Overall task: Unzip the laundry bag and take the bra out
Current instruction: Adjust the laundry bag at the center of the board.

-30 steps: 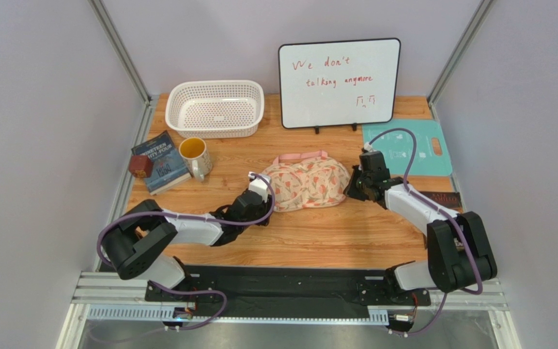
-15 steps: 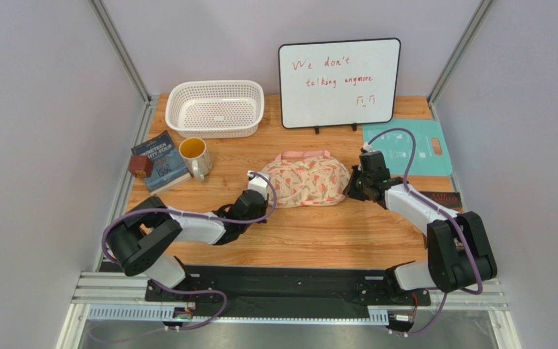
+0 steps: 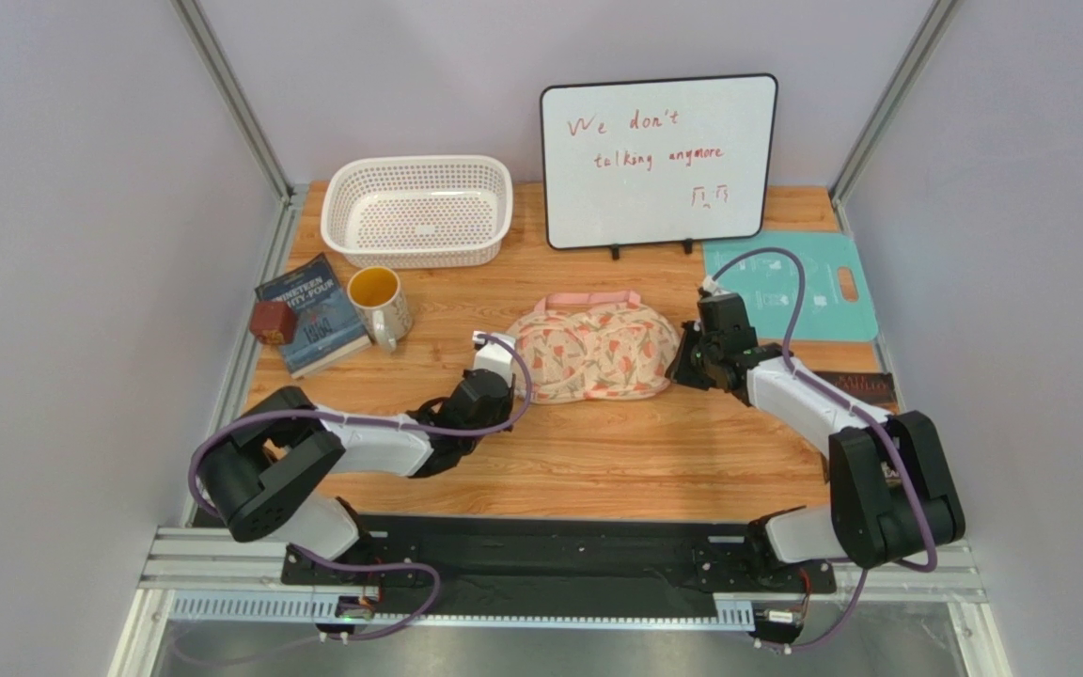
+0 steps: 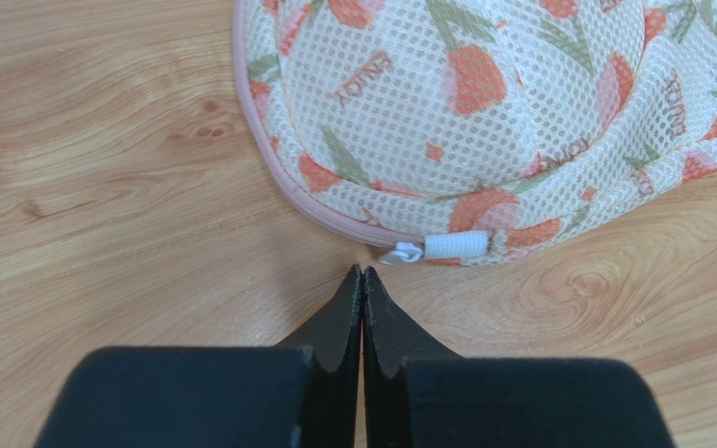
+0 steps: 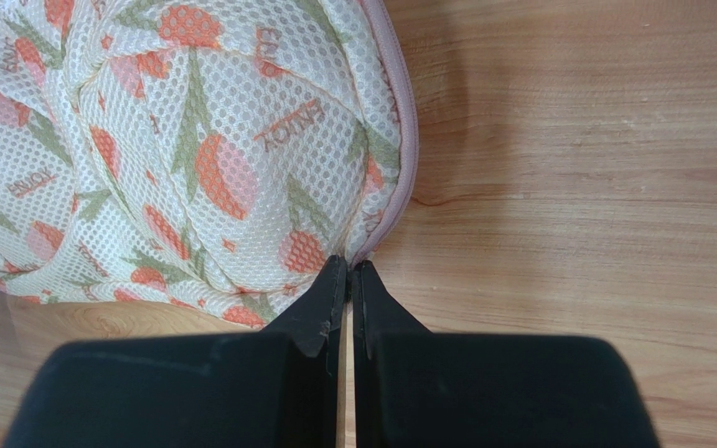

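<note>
The laundry bag (image 3: 593, 350) lies flat near the middle of the wooden table (image 3: 604, 459), zipped, its pink strap loop on the far side. The white zipper pull (image 4: 446, 246) sits on the near rim of its left lobe, on the pink trim. The left gripper (image 4: 361, 275) has its fingers pressed together with nothing between them; its tip is low over the wood, just short of the pull and a little to its left, not touching the bag. The right gripper (image 5: 348, 271) is at the right lobe's rim, fingers closed with the pink trim running into the narrow slit between the tips, so it appears to pinch the bag's edge.

Bare wood stretches in front of the bag toward the arm bases. Behind the bag stands a whiteboard (image 3: 658, 160), with a white basket (image 3: 417, 209) at the back left. A yellow mug (image 3: 378, 303) and a book (image 3: 310, 313) stand to the left, well apart from the bag, and a teal board (image 3: 792, 287) lies behind the right arm
</note>
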Motion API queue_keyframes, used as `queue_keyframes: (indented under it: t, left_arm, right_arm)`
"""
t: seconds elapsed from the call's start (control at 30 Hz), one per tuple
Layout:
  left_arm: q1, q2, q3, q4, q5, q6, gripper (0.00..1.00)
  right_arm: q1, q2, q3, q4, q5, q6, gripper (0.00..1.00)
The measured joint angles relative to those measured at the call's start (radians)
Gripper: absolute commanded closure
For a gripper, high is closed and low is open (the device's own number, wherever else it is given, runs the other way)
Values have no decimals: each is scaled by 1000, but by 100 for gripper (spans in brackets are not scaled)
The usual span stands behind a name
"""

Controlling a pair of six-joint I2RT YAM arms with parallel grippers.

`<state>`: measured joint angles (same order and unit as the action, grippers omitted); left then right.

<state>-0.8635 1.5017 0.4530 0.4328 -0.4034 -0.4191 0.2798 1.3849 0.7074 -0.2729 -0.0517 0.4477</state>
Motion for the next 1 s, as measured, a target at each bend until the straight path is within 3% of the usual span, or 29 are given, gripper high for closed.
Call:
queue_keyframes:
  t: [0.3,0.37,0.4,0.43,0.6,0.8,1.0]
  left_arm:
    - [1,-101,-30,-10,11,27,99]
    - [1,-102,-34,-2,49,43,91]
    - [1,-105,-41,0,71,51,77]
    - [1,-110,-50,0,95,59,70]
    - [1,-206,-106,-16,194,69,44]
    - [1,-323,-27,-105,208,107,38]
    - [29,-141,175,-120,230,164,37]
  right_arm:
    - [-6,-20,0,-8,0,-11,100]
    - [-13,-19,0,-10,-8,-16,100]
    - [-24,-19,1,-14,-27,-22,99]
    - [-41,-17,2,-19,-50,-28,99]
    - [-127,32,59,-74,-117,-69,94]
    - [-132,49,145,-141,-74,-132,84]
    - [-132,129,226,-157,-47,-156,72]
